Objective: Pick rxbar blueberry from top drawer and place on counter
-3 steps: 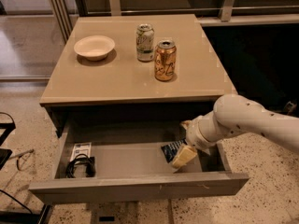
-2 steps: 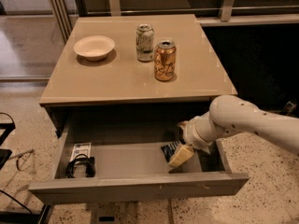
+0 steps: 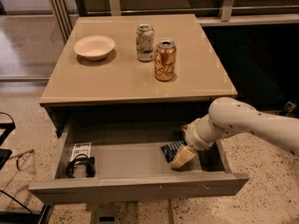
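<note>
Slippage of the rxbar blueberry [image 3: 170, 149] is the likely trouble. It is a flat, slick wrapper lying low on the floor of the top drawer [image 3: 140, 190], toward the right end, and offers little to catch. A lift could drop it back or knock it against the counter [image 3: 117, 78] edge overhead. It shows as a small navy slab with pale print, partly covered. The gripper [image 3: 183, 157] sits right on it; it is not yet clamped. A pale can [image 3: 145, 42], a copper can [image 3: 165, 60] and a bowl [image 3: 94, 47] stand on the counter.
</note>
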